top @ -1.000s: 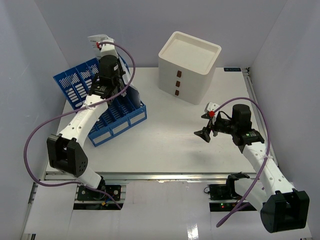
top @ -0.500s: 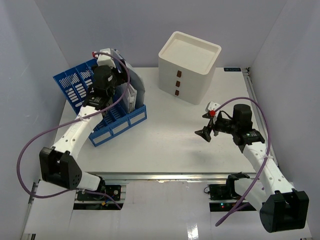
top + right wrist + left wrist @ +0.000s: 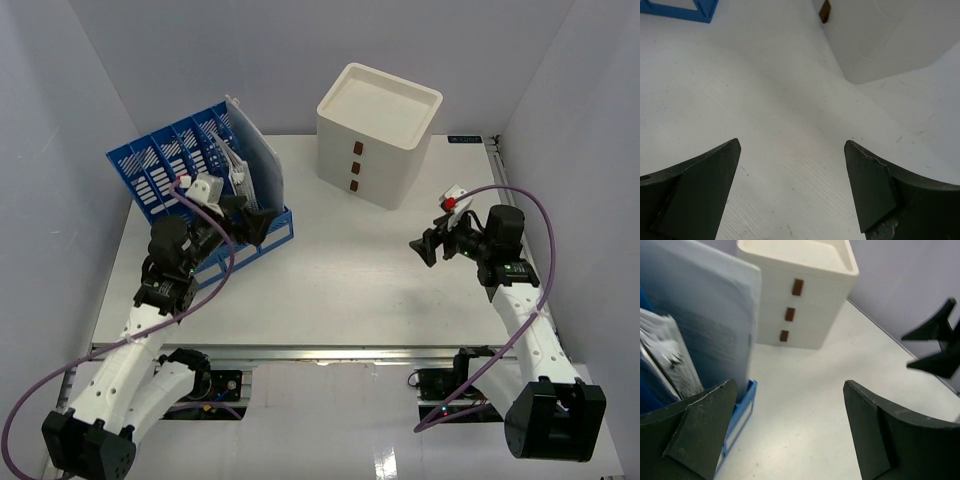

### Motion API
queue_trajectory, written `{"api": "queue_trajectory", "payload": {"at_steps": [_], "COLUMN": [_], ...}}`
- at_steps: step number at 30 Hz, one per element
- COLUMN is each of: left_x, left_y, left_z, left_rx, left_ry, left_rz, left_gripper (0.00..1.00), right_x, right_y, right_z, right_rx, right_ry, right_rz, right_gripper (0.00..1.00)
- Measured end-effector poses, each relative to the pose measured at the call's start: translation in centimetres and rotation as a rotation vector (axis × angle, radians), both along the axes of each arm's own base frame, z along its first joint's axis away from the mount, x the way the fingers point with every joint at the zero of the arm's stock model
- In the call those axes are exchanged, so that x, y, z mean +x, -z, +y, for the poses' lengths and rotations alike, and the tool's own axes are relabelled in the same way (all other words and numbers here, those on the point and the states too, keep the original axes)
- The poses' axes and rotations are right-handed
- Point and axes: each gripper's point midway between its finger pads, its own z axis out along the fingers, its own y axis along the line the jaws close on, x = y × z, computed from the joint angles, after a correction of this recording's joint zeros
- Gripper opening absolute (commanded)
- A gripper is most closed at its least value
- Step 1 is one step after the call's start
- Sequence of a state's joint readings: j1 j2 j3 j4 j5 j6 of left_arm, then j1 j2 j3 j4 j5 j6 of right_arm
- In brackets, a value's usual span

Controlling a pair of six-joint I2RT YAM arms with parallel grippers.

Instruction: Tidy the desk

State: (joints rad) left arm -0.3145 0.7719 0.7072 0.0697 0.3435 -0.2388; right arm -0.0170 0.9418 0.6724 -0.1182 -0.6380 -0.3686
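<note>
Desk with blue file rack, cream drawers

White bench, flat, rectangular; silver rail along near edge. Blue file rack stands on far left part, papers and clear sleeve upright in its slots. Cream three-drawer box stands at far side, right of centre, well apart from rack.
</note>
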Motion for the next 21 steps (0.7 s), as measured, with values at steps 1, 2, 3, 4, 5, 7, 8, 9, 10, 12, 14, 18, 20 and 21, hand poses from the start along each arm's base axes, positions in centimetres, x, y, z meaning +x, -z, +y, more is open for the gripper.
{"api": "queue_trajectory", "payload": {"at_steps": [1, 2, 3, 4, 5, 7, 8, 9, 10, 12, 14, 18, 20, 21], "left_x": [-0.8, -1.5, -2.1, -2.6, -3.2, -4.2, -4.6, -5.0, -5.4, -5.8, -6.1, -6.4, -6.5, -6.5], "left_y": [0.6, 1.2, 1.4, 1.8, 2.2, 3.1, 3.6, 4.0, 4.4, 4.4, 4.3, 4.3, 4.4, 4.4], "left_z": [-0.2, -0.3, -0.5, -0.6, -0.7, -0.8, -0.8, -0.9, -0.9, -0.9, -1.1, -1.2, -1.1, -1.1], "left_rx": [0.004, 0.008, 0.011, 0.016, 0.02, 0.028, 0.032, 0.035, 0.039, 0.041, 0.041, 0.047, 0.049, 0.049], "left_ry": [0.024, 0.047, 0.071, 0.091, 0.11, 0.137, 0.148, 0.158, 0.167, 0.181, 0.194, 0.211, 0.211, 0.21], "left_rz": [0.004, 0.008, 0.002, -0.002, -0.004, -0.012, -0.012, -0.009, -0.004, -0.008, -0.016, -0.019, -0.017, -0.017], "left_gripper": [0.98, 0.98, 0.98, 0.98, 0.98, 0.98, 0.98, 0.98, 0.98, 0.98, 0.98, 0.98, 0.98, 0.98], "right_x": [0.3, 0.5, 0.7, 0.7, 0.6, 0.5, 0.5, 0.4, 0.4, 0.4, 0.3, 0.2, 0.1, 0.0], "right_y": [0.0, 0.0, -0.1, -0.1, -0.2, -0.2, -0.2, -0.1, 0.0, 0.3, 0.8, 1.1, 1.0, 0.9], "right_z": [-0.5, -1.1, -1.4, -1.6, -1.8, -2.5, -2.9, -3.4, -4.0, -5.0, -5.8, -6.9, -7.4, -7.5], "right_rx": [0.006, 0.011, 0.017, 0.022, 0.026, 0.03, 0.03, 0.03, 0.029, 0.024, 0.018, 0.014, 0.017, 0.021], "right_ry": [0.032, 0.064, 0.089, 0.107, 0.126, 0.189, 0.222, 0.259, 0.3, 0.37, 0.423, 0.49, 0.509, 0.514], "right_rz": [0.006, 0.012, 0.015, 0.018, 0.02, 0.011, 0.008, 0.006, 0.003, 0.003, 0.009, 0.011, 0.001, -0.003], "right_gripper": [0.9, 0.9, 0.9, 0.9, 0.9, 0.9, 0.9, 0.9, 0.9, 0.9, 0.9, 0.9, 0.9, 0.9]}}
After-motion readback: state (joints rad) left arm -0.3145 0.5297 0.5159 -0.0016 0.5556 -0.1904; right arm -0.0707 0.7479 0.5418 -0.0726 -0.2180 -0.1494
